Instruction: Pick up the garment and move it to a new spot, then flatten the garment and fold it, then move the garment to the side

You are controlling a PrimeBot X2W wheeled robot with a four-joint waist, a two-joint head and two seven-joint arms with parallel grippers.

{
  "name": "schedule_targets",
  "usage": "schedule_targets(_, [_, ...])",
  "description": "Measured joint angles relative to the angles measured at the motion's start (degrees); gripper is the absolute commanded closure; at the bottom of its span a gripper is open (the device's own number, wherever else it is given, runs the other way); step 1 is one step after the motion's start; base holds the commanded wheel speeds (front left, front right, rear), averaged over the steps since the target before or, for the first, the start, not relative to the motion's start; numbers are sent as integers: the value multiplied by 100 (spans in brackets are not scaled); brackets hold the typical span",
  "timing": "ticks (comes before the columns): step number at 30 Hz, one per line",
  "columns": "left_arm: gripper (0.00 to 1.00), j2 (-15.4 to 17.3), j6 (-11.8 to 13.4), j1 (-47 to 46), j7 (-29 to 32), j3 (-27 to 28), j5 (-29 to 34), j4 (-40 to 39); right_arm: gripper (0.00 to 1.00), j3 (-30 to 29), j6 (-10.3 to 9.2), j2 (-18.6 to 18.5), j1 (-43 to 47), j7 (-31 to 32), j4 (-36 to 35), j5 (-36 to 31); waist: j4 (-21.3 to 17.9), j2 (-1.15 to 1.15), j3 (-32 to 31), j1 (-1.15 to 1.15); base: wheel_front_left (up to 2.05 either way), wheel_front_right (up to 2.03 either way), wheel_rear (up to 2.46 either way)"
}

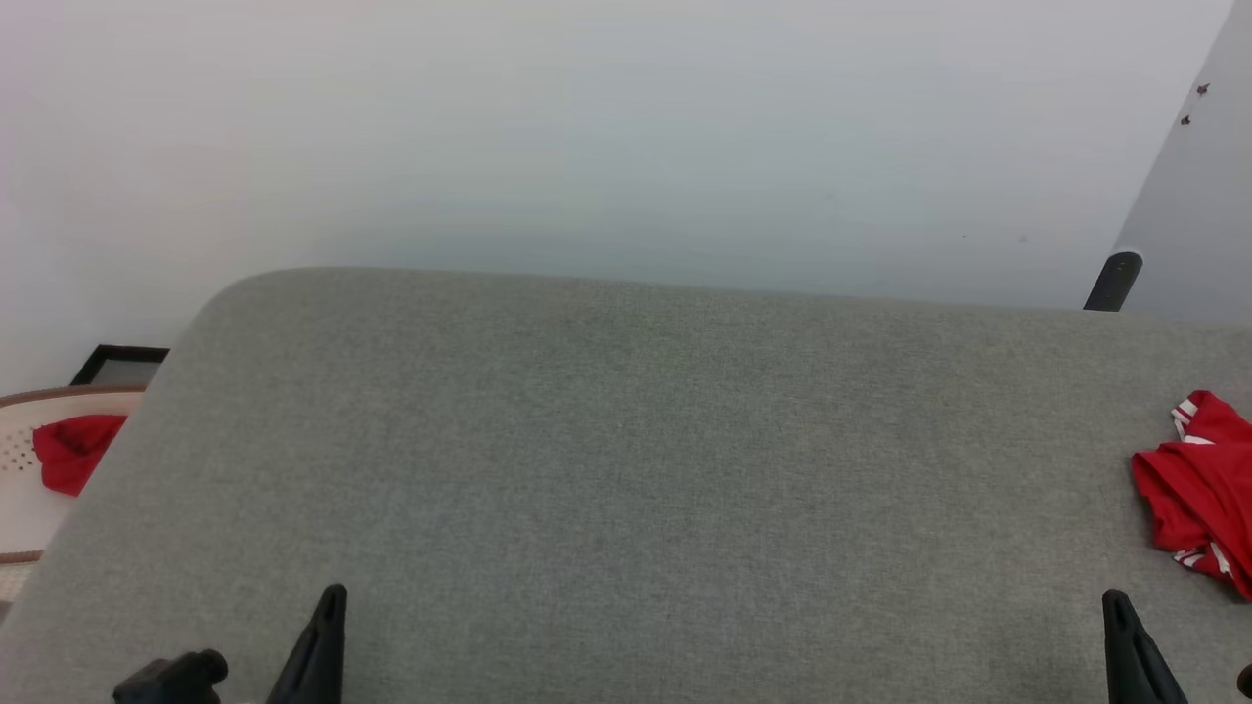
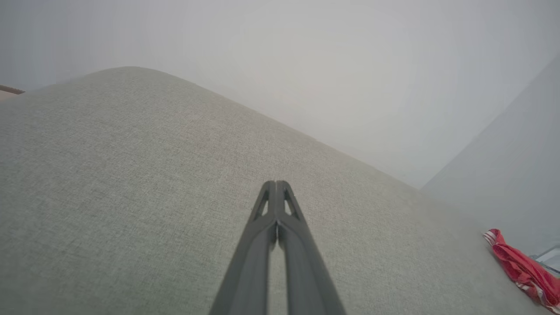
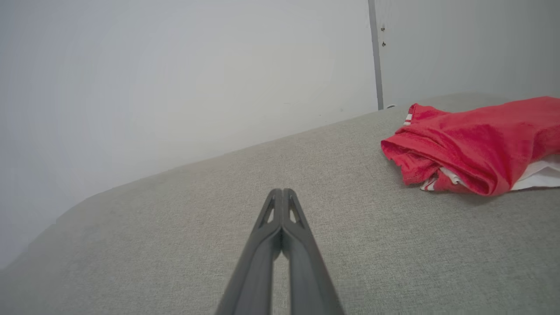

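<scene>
Fabric in soft, uneven folds, the garment (image 1: 1198, 484) lay at the far right edge of the grey cloth-covered tabletop (image 1: 626, 440), red outermost with white sleeve trim showing at its near and far ends. The left tool (image 1: 333, 598) sat low at the near left. The right tool (image 1: 1115, 598) sat low at the near right, just short of the garment and apart from it. Both had their fingers pressed together at the tips and held nothing.

A garment lying like this at the side fitted two stages: a heap waiting to be carried to a working spot, or a roughly folded bundle already set aside. The pictures did not settle which.

In my judgement, any handling of cloth this limp would have suited the nearer right tool. Its fingers would have needed parting before the reach. Pinching a clear outer edge, not the bulk, would have kept hidden layers from dragging along.
</scene>
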Motion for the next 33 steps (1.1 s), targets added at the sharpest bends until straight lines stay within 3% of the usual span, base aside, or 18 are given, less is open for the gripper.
schedule_targets(33, [100, -459, 0, -377, 709, 412, -2151, 29, 100, 20, -1, 71, -520, 625, 244, 2778, -188, 0, 136, 0, 0, 0, 0])
